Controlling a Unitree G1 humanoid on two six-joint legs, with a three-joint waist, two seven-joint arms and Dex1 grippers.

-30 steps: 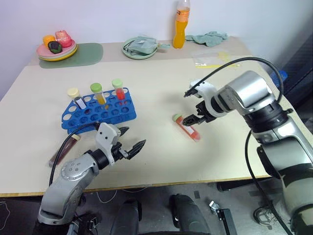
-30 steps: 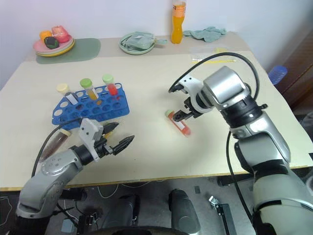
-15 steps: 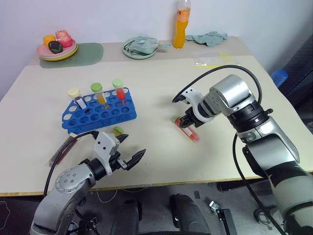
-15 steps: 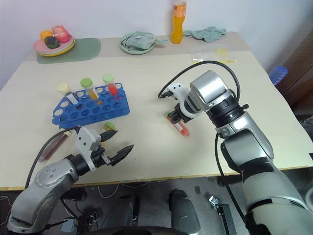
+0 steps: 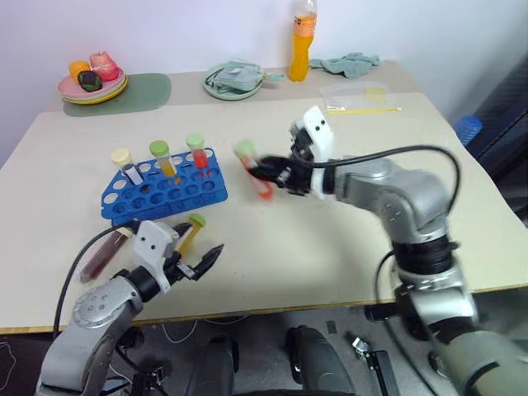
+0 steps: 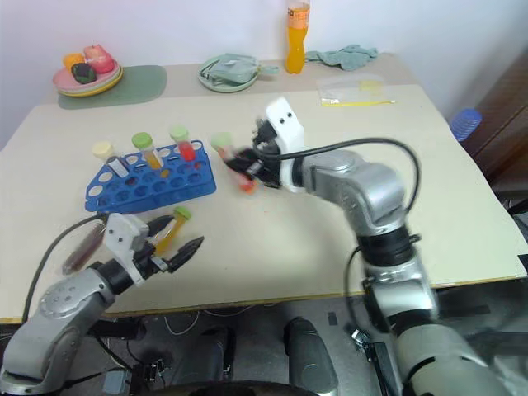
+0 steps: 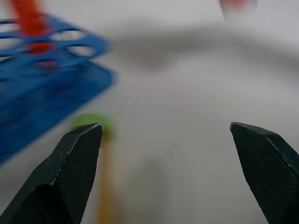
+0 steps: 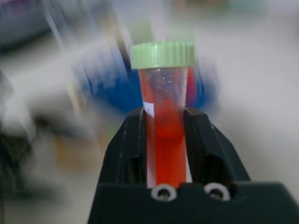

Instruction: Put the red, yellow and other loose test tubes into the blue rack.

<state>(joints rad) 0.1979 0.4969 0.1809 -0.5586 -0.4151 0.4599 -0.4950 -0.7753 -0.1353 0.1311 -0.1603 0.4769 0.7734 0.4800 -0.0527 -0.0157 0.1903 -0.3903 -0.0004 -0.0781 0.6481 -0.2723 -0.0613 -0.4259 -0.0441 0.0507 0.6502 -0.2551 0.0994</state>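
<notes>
The blue rack [image 5: 165, 191] stands on the table's left side with three capped tubes upright in its back row. My right gripper [image 5: 272, 176] is shut on a red test tube [image 8: 166, 140] with a green cap and holds it in the air just right of the rack. A yellow test tube [image 5: 188, 232] with a green cap lies on the table in front of the rack. My left gripper [image 5: 205, 261] is open just in front of it, and the tube shows close to one finger [image 7: 77, 163]. A dark red tube [image 5: 99, 256] lies further left.
Along the far edge stand a plate of fruit [image 5: 92, 83] on a green mat, a bowl with a cloth [image 5: 235, 81], an orange bottle [image 5: 303, 40], a crumpled cloth [image 5: 352, 63] and a plastic bag [image 5: 356, 96].
My right gripper shut on the red tube, lifted it off the table and carried it left toward the rack. My left arm drew a little to the left, uncovering the yellow tube.
</notes>
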